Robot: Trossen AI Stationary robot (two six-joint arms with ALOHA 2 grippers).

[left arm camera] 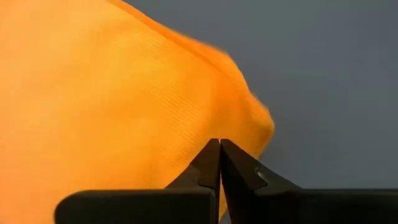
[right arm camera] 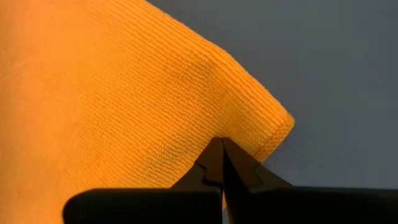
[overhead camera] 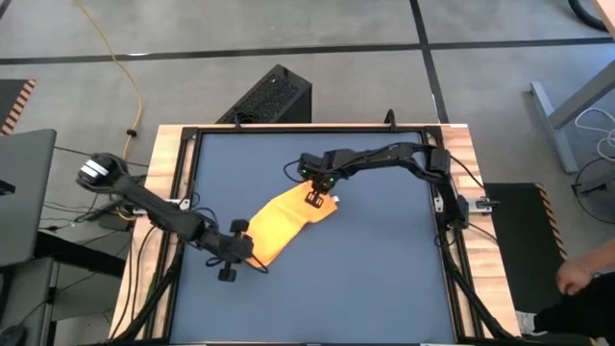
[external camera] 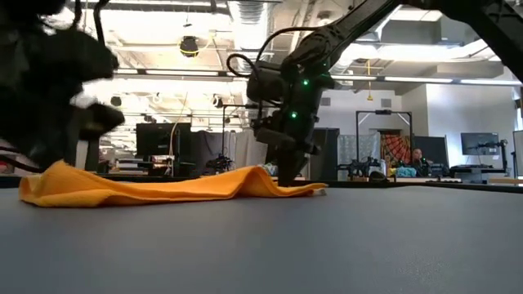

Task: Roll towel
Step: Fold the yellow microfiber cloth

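In the high view you are looking at the towel (overhead camera: 284, 224) lying as a folded yellow band in the middle of the frame, slanting from lower left to upper right on the blue table (overhead camera: 384, 279). The left gripper (overhead camera: 252, 252) is sitting at the band's lower-left end and the right gripper (overhead camera: 317, 197) at its upper-right end, beside the white tag (overhead camera: 332, 200)

In the low view the towel (external camera: 163, 186) is lying low across the left half of the frame, lifted slightly at the far left, with the right gripper (external camera: 291, 181) pressing down at its other end

In the left wrist view the left gripper (left arm camera: 220, 149) is closed, its tips meeting over the towel (left arm camera: 112, 93) just inside a corner; it looks to be pinching the cloth

In the right wrist view the right gripper (right arm camera: 221, 148) is likewise closed on the towel (right arm camera: 124, 87) beside its corner

You are, I judge, in the gripping stage with no roll begun; next you will need both ends moving together, turning the edge over evenly
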